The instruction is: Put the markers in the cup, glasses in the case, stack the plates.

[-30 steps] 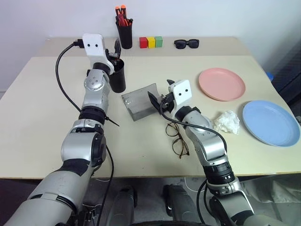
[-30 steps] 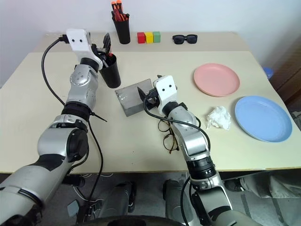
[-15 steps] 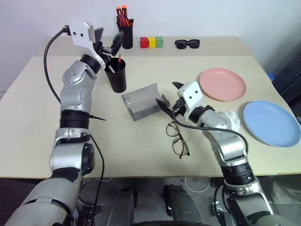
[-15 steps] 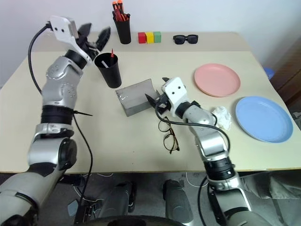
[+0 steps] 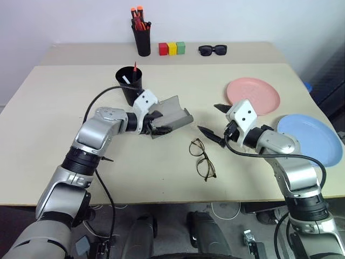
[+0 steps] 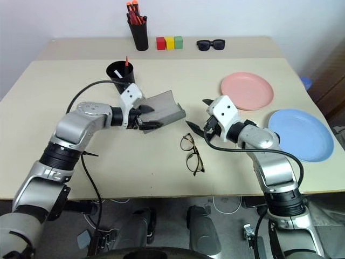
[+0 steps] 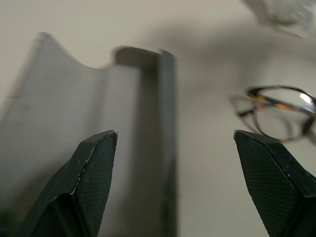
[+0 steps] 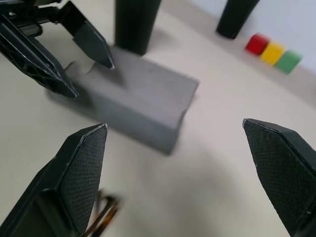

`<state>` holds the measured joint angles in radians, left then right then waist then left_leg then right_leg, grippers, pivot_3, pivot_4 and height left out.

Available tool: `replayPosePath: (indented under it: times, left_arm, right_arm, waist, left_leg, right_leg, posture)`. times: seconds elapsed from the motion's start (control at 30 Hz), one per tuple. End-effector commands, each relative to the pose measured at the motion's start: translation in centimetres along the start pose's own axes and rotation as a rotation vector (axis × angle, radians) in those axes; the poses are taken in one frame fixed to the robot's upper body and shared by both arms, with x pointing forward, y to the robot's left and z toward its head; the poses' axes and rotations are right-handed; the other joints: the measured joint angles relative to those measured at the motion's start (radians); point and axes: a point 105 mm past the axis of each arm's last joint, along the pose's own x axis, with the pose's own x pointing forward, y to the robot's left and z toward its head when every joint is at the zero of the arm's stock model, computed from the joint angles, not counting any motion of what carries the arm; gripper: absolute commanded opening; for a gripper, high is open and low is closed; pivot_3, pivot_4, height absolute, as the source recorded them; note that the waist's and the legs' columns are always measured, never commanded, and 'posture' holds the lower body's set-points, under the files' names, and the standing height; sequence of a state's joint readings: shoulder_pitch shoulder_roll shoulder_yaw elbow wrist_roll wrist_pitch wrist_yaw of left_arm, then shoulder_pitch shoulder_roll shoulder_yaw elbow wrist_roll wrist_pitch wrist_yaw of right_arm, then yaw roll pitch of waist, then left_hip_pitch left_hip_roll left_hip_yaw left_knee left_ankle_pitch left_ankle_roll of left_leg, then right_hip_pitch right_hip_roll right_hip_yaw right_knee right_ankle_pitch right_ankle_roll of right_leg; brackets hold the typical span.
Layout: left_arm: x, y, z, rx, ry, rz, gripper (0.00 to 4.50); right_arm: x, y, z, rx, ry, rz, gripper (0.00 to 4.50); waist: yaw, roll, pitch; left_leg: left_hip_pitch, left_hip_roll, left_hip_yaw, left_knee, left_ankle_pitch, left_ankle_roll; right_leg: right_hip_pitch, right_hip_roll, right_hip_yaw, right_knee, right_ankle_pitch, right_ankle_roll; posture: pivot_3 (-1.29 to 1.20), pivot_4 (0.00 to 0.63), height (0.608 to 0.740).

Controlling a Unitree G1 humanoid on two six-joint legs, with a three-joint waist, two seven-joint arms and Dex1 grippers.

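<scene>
So, beige table [image 5: 48,135] with the whole spread laid out. Grey glasses case [image 5: 171,114] sitting open near the middle, left gripper [image 5: 160,123] right at its near-left end, fingers partly open and holding nothing; whether a fingertip actually touches the case, can't tell. Wire-frame glasses [image 5: 202,158] lying flat on the tabletop just in front of the case, a bit to the right, untouched. Right gripper [image 5: 214,124] hovering just right of the glasses and case, jaws wide open, empty. Black cup [image 5: 129,86] standing behind the case with a red-tipped marker [image 5: 133,69] and a white marker [image 5: 125,80] poking out of it. Pink plate [image 5: 253,95] and blue plate [image 5: 310,139] side by side on the right, apart, not stacked, the right arm crossing in front of the gap between them. Along the back edge: taller black pen holder [image 5: 142,39] with orange-capped pens, red, yellow and green blocks [image 5: 172,48], and chunky black sunglasses [image 5: 212,49].
</scene>
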<state>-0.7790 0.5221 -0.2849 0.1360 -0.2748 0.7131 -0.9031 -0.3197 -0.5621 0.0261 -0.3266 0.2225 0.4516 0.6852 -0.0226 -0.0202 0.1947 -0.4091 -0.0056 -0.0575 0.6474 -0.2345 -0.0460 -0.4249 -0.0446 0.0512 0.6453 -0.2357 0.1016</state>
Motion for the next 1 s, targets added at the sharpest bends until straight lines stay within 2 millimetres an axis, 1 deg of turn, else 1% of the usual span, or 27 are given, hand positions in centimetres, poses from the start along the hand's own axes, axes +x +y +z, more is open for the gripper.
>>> replayPosePath:
  times: [0.03,0.13,0.17,0.23,0.4,0.43,0.57,0.7,0.87,0.93,1.0]
  left_arm:
    - [0.2,0.1,-0.2,0.041,0.037,-0.004,3.88]
    - [0.4,0.2,-0.9,0.036,0.075,-0.012,3.88]
    - [0.4,0.2,-1.2,0.040,0.088,-0.012,3.65]
    - [0.5,0.2,-1.6,0.046,0.102,-0.016,3.03]
    - [0.5,-0.3,-2.0,0.057,0.100,-0.049,0.65]
    - [0.5,-0.3,-2.0,0.072,0.096,-0.056,0.05]
    - [-0.4,-0.4,-1.9,0.149,0.067,-0.077,0.05]
    - [-2.7,-0.9,-1.4,0.247,-0.026,-0.132,0.05]
    - [-6.0,-1.8,-3.5,0.320,0.066,-0.212,0.05]
    - [-6.7,-2.1,-4.0,0.325,0.088,-0.240,0.05]
    - [-7.1,-2.7,-4.2,0.301,0.099,-0.283,0.05]
  right_arm:
    - [-0.9,1.8,1.0,-0.004,-0.022,0.083,4.50]
    - [-1.4,2.5,0.8,0.012,-0.011,0.098,4.50]
    - [-1.5,2.5,0.7,0.014,-0.009,0.093,4.50]
    - [-1.8,2.4,0.4,0.018,-0.002,0.081,4.50]
    - [-2.4,2.5,-0.5,0.035,0.033,0.090,4.50]
    - [-2.6,2.7,-0.6,0.038,0.041,0.100,4.50]
    - [-2.9,3.0,-0.9,0.036,0.060,0.123,4.50]
    - [-3.3,2.7,-1.2,0.049,0.082,0.129,4.50]
    - [-4.3,2.6,-2.7,0.119,0.187,0.150,4.50]
    - [-4.6,2.6,-3.0,0.149,0.217,0.165,4.50]
    - [-4.6,2.8,-3.0,0.187,0.234,0.180,4.50]
  waist:
    - [0.003,0.000,0.000]
    - [0.004,0.000,0.000]
    - [0.004,0.000,0.000]
    - [0.004,0.000,0.000]
    - [0.006,0.000,0.000]
    - [0.006,0.000,0.000]
    - [0.003,0.000,0.000]
    - [0.003,0.000,0.000]
    - [0.006,0.000,0.000]
    - [0.008,0.000,0.000]
    - [0.010,0.000,0.000]
  left_leg:
    - [0.000,0.000,0.000,0.000,0.000,0.000]
    - [0.000,0.000,0.000,0.000,0.000,0.000]
    - [0.000,0.000,0.000,0.000,0.000,0.000]
    - [0.000,0.000,0.000,0.000,0.000,0.000]
    - [0.000,0.000,0.000,0.001,0.000,0.000]
    - [0.000,0.000,0.000,0.001,0.000,0.000]
    - [0.000,0.000,0.001,0.000,0.000,0.000]
    - [0.000,0.001,0.001,0.000,0.000,0.000]
    - [0.000,0.001,0.001,0.000,0.000,0.000]
    - [0.000,0.001,0.001,0.000,0.000,0.000]
    - [0.000,0.001,0.001,0.001,0.000,0.000]
  right_leg:
    - [0.000,0.000,0.000,0.000,0.000,0.000]
    - [0.000,0.000,0.000,0.000,0.000,0.000]
    - [0.000,0.000,0.000,0.000,0.000,0.000]
    - [0.000,0.000,0.000,0.000,-0.001,0.000]
    - [0.000,0.000,0.000,0.000,-0.001,-0.001]
    - [0.000,0.000,0.000,0.000,-0.001,-0.001]
    - [0.000,0.000,0.001,0.000,-0.001,-0.001]
    - [0.000,0.000,0.000,0.000,-0.003,-0.004]
    - [0.000,0.000,0.000,-0.001,-0.003,-0.005]
    - [0.000,-0.001,0.000,-0.001,-0.004,-0.005]
    - [0.000,-0.001,0.000,-0.001,-0.004,-0.005]
  posture:
    - [0.00,0.150,0.740]
    - [0.00,0.150,0.740]
    - [0.00,0.150,0.740]
    - [0.00,0.150,0.740]
    - [0.00,0.150,0.740]
    - [0.00,0.150,0.740]
    - [0.00,0.150,0.740]
    - [0.00,0.150,0.740]
    - [0.00,0.150,0.740]
    - [0.00,0.150,0.740]
    - [0.00,0.150,0.740]
